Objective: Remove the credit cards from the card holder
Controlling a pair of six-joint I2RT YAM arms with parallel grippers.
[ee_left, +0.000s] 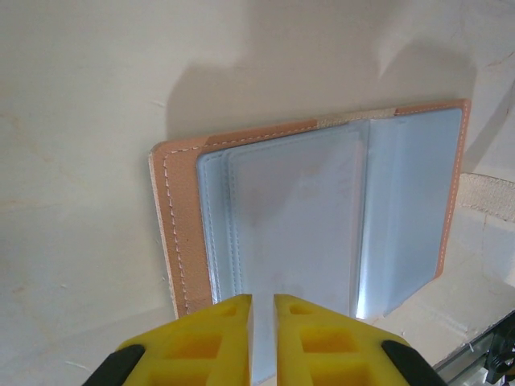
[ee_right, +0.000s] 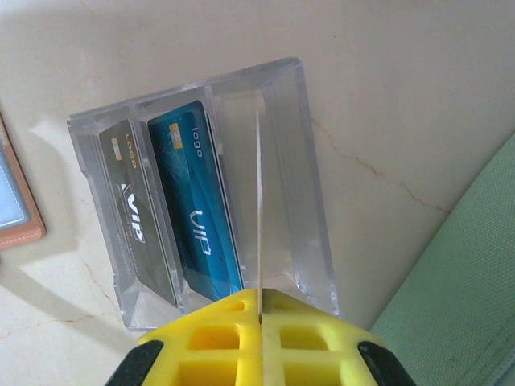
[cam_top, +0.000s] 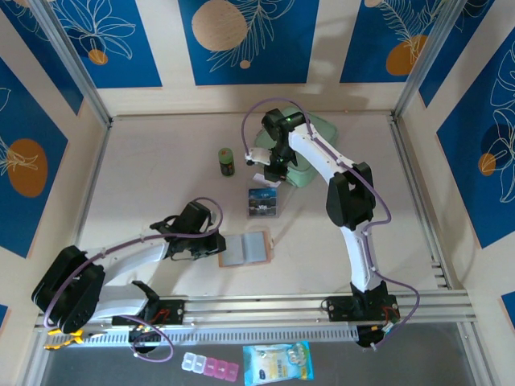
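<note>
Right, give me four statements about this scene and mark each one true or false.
1. The card holder lies open on the table. True.
2. The right jaws are wide open and empty. False: they are shut on a thin card seen edge-on above the clear box.
3. The clear box holds a grey card and a teal card, each in its own compartment. True.
4. The card holder's see-through pockets are stuffed with cards. False: the pockets in the left wrist view look empty.
</note>
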